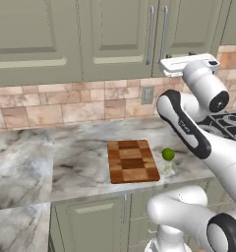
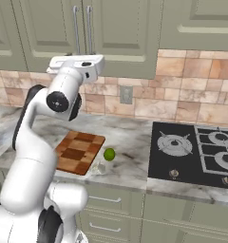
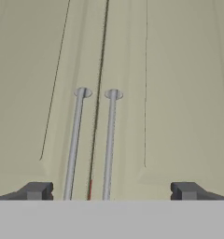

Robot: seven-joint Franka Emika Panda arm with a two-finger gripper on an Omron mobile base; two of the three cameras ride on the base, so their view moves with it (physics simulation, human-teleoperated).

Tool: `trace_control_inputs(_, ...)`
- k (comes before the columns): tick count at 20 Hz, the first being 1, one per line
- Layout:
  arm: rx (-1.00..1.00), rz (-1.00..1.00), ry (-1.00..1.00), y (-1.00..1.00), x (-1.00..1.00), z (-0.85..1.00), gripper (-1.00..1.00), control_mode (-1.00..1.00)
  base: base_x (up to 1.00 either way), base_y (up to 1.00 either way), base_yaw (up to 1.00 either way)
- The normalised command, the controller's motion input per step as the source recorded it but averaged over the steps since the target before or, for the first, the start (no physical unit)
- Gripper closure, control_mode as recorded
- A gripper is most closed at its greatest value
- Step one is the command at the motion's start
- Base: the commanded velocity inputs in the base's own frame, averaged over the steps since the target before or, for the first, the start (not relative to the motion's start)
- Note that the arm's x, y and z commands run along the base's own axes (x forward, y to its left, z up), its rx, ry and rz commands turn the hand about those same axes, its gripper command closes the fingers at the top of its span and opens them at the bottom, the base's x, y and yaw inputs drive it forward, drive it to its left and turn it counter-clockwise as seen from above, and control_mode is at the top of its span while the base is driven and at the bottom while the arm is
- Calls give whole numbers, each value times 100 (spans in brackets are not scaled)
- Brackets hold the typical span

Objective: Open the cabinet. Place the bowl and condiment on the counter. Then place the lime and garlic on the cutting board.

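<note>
The cabinet hangs shut above the tabletop, its two silver bar handles side by side at the door seam. The claw is raised level before them, its fingers spread wide with both handles between them, gripping nothing. Below, the cutting board lies on the marble, the lime just beside it at three o'clock. A black hob sits farther off at three o'clock.
</note>
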Motion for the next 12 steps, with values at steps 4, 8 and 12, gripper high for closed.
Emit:
trace_control_inputs(4, 0, 0, -1, -3, 16, -3, -100, -100, 0, 0, 0)
trace_control_inputs(8, 0, 0, 0, 0, 21, -2, -100, -100, 0, 0, 0)
trace_control_inputs(12, 0, 0, -1, 0, 20, -4, -100, -100, 0, 0, 0)
